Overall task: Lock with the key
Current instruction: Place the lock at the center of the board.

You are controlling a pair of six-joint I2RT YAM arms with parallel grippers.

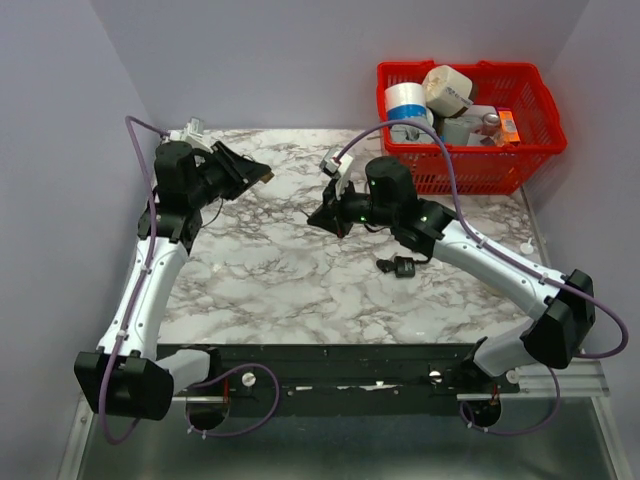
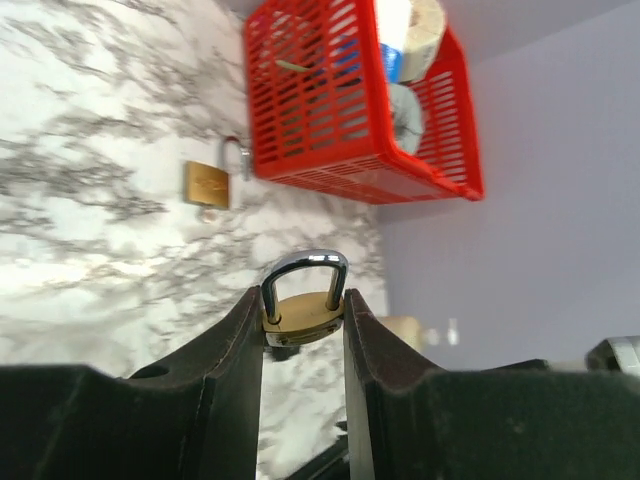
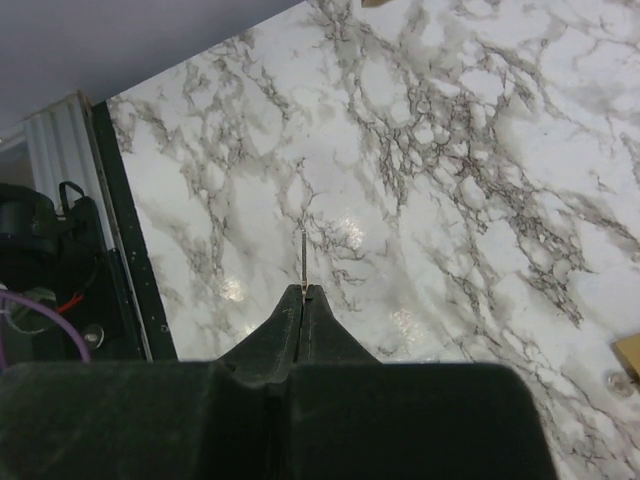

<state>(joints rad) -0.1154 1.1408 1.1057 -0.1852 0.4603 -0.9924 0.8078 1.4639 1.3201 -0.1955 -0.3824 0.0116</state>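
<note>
The left gripper [image 2: 303, 300] is clenched on a brass padlock [image 2: 303, 316], its two fingers [image 2: 235, 350] pressing the lock's sides. The silver shackle [image 2: 305, 265] sticks up past the fingertips at the centre of the left wrist view. In the overhead view this gripper sits in the upper left, above the marble table [image 1: 280, 290].

The right gripper [image 3: 303, 297] is pinched tight on the key [image 3: 303, 258]. Only a thin metal sliver shows, poking straight out from between the closed fingertips at the middle of the right wrist view, over bare marble. From above, this gripper [image 1: 316, 215] is near the centre of the frame, pointing left towards the padlock and apart from it.

A second brass padlock [image 2: 207, 185] lies flat on the table in the upper left of the left wrist view, just beside a red basket [image 2: 330, 100]. The basket [image 1: 480, 170] stands at the upper right of the overhead view, holding assorted items. A small black object [image 1: 400, 266] lies on the table under the right forearm; I cannot tell what it is.
</note>
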